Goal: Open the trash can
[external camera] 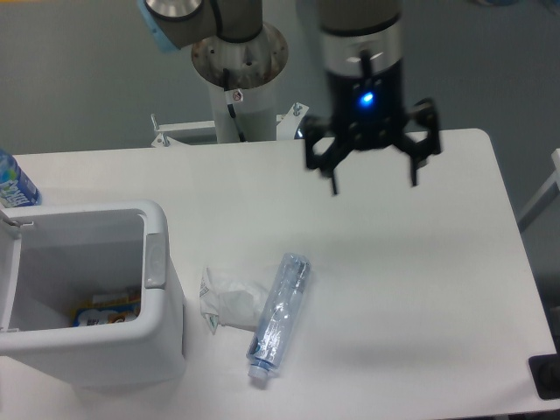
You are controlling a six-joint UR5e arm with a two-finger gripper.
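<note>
The end effector (374, 179) is held up high with its fingers spread apart and empty. The trash can (96, 341) is seen open, far down to its left.

Bottle (277, 313) lies right of trash can (105, 350) (wrapper (226, 300) between).

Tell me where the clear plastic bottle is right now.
The clear plastic bottle lies on its side on the table, low in the camera view, just right of the crumpled wrapper and the open trash can.
</note>
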